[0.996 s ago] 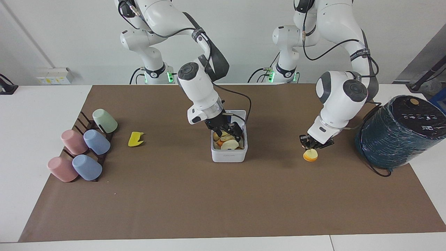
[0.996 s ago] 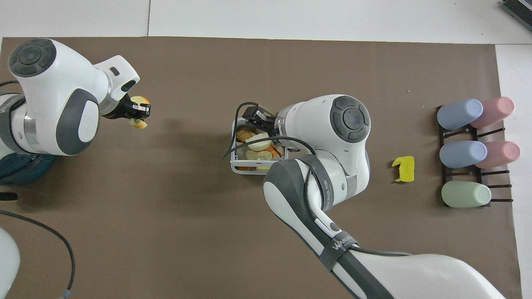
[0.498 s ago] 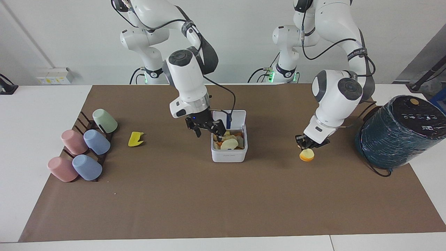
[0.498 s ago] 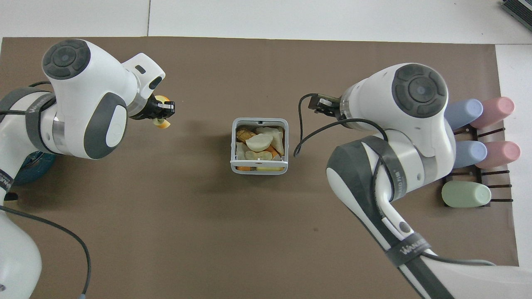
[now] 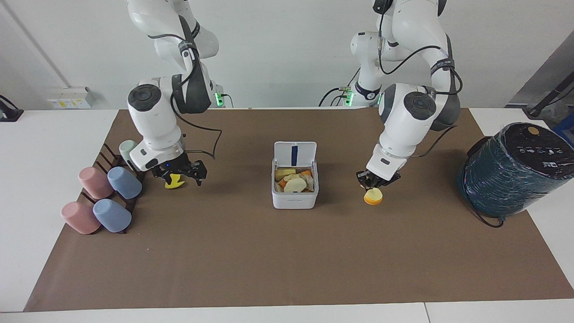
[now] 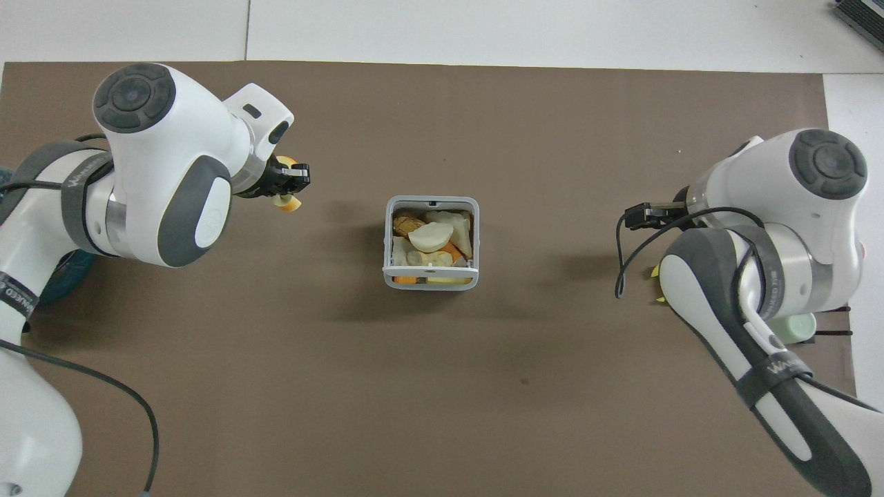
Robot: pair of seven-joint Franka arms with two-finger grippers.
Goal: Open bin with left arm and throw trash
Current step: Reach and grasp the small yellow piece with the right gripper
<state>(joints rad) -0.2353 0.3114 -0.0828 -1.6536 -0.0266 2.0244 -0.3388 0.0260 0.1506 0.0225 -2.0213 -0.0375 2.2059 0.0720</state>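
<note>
Bin (image 5: 294, 197) mid-surface, lid up, already near full. Left gripper (image 5: 373, 183) fingers pinching orange scrap (image 5: 373, 197), airborne beside bin: shallow pinch, may slip. Right gripper (image 5: 179, 172) fingers spread over yellow scrap (image 5: 174, 182) near cups (image 5: 107, 193): risk clipping cups.

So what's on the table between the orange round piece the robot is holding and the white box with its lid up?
Nothing: in the facing view only bare brown mat lies between the orange round scrap, pinched by the left gripper, and the open white bin.
</note>
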